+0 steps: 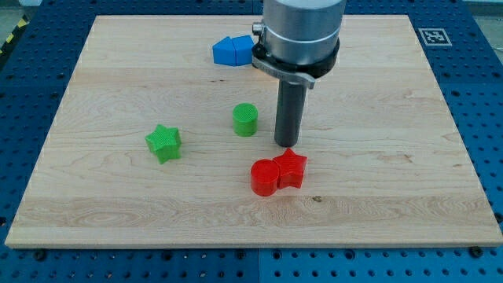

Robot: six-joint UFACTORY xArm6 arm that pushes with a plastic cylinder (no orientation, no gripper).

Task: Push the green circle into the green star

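Rod tip (288,145) down on wooden worktop (393,196), frame centre. No pincer on this arm, just bare rod, holding nothing. Green circle (245,119) just left of tip, not touching. Green star (163,143) further left and slightly lower, apart from circle. Red star (292,167) directly below tip, touching red circle (265,177). Blue block (233,50) upper centre, partly behind arm.

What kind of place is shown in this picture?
Probably a robotics lab bench. A wooden board lies on a blue perforated table, with a printed marker tag at its corner. My tip stands right of the green circle, above the red star, among small plastic blocks.
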